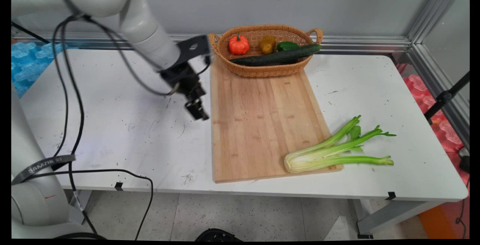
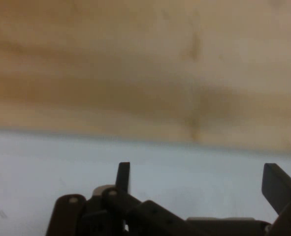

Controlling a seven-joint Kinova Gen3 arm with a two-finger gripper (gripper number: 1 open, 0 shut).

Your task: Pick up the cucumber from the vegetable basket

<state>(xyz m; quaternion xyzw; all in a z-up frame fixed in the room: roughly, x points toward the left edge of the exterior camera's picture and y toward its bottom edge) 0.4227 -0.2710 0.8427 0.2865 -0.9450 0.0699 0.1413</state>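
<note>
My black gripper (image 1: 200,114) hangs low over the white table (image 1: 112,125), just left of the wooden cutting board's (image 1: 262,121) left edge. It holds nothing, and its fingers stand open. In the hand view the two fingertips (image 2: 123,176) rise well apart over the white table (image 2: 86,162), with the cutting board (image 2: 145,73) filling the upper half. A celery bunch (image 1: 330,151) lies across the board's near right corner, its leafy ends out on the table.
A wicker basket (image 1: 262,71) stands at the board's far end, holding a small orange pumpkin (image 1: 238,44), a brownish pepper (image 1: 267,44), a green pepper (image 1: 287,45) and a long cucumber (image 1: 277,55). Black cables (image 1: 71,98) hang from the arm at the left.
</note>
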